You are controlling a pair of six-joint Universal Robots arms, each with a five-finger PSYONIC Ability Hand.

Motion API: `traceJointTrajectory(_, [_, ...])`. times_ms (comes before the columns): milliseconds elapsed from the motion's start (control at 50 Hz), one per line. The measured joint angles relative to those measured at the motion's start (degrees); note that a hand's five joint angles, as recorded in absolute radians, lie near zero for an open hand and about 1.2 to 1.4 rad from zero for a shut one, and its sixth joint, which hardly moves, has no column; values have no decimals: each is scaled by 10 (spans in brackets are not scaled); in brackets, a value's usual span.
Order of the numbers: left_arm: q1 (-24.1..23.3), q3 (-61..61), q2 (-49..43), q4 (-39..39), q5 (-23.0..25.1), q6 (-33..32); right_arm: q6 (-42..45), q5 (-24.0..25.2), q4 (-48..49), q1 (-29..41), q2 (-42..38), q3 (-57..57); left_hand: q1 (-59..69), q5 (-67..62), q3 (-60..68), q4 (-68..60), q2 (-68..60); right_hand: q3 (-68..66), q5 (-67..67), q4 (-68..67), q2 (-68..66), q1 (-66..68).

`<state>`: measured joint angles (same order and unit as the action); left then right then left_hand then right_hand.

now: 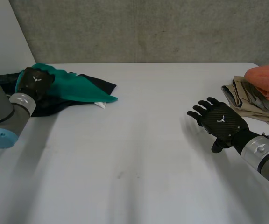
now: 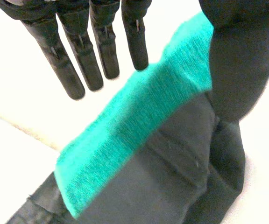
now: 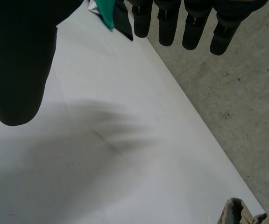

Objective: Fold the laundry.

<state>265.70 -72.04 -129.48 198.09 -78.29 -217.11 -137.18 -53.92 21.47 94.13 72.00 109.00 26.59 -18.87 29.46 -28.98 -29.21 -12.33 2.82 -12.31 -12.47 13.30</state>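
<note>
A teal cloth (image 1: 78, 86) lies crumpled over a dark garment (image 1: 104, 86) at the table's far left. My left hand (image 1: 36, 81) hovers over the left end of that heap. In the left wrist view its fingers (image 2: 102, 51) are straight and its thumb (image 2: 242, 60) stands apart. A band of teal cloth (image 2: 139, 126) over the dark garment (image 2: 172, 177) runs between them, with no pinch on it. My right hand (image 1: 218, 121) hovers over the bare table at the right, fingers (image 3: 167, 23) spread and straight, holding nothing.
An orange cloth (image 1: 267, 77) sits on beige clothes (image 1: 251, 100) at the far right edge of the white table (image 1: 134, 154). A concrete wall (image 1: 148, 28) runs behind the table. A beige corner (image 3: 239, 212) appears in the right wrist view.
</note>
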Motion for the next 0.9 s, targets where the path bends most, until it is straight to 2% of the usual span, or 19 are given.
traceJointTrajectory(120, [-2, 37, 9, 0, 0, 9, 0, 1, 0, 0, 0, 0, -2, 24, -18, 21, 18, 0, 0, 0, 0, 0])
traceJointTrajectory(220, [-2, 116, -20, 1, 10, 46, 0, 1, 1, 0, 0, -1, -2, 24, -18, 21, 18, 0, 0, 0, 0, 0])
traceJointTrajectory(360, [3, 241, -119, -11, 45, 100, 0, 1, 1, 0, -1, -2, -2, 24, -18, 21, 18, 0, 0, 0, 0, 0])
traceJointTrajectory(560, [13, 334, -236, -51, 59, 105, 0, 1, 2, -1, -9, -6, 0, 18, -17, 18, 16, 0, 0, 0, 0, 0])
traceJointTrajectory(620, [14, 338, -249, -54, 59, 104, 0, 1, 3, 0, -10, -8, 72, -41, 35, -41, -43, 0, 0, 0, 0, 0])
traceJointTrajectory(640, [15, 338, -252, -55, 59, 104, 0, 1, 3, 0, -11, -8, 142, -99, 94, -100, -96, 0, 0, 0, 0, 0])
traceJointTrajectory(680, [14, 337, -254, -56, 58, 103, 0, 0, 3, 0, -11, -9, 318, -280, 274, -286, -292, 0, 0, 0, 0, 0])
traceJointTrajectory(700, [13, 336, -253, -56, 56, 103, 0, 0, 3, 0, -11, -10, 350, -327, 323, -339, -341, 0, 0, 0, 0, 0])
traceJointTrajectory(760, [7, 330, -243, -54, 44, 103, 0, 0, 3, -1, -10, -10, 353, -351, 369, -393, -385, 0, 0, 0, 0, 0])
traceJointTrajectory(820, [-3, 317, -219, -50, 23, 105, -1, -2, 3, -1, -10, -11, 353, -351, 369, -394, -386, 0, 0, 0, 0, 0])
traceJointTrajectory(900, [-30, 268, -140, -26, -9, 111, -5, -9, 2, -2, -7, -18, 353, -351, 373, -394, -387, 0, 0, 0, 0, 0])
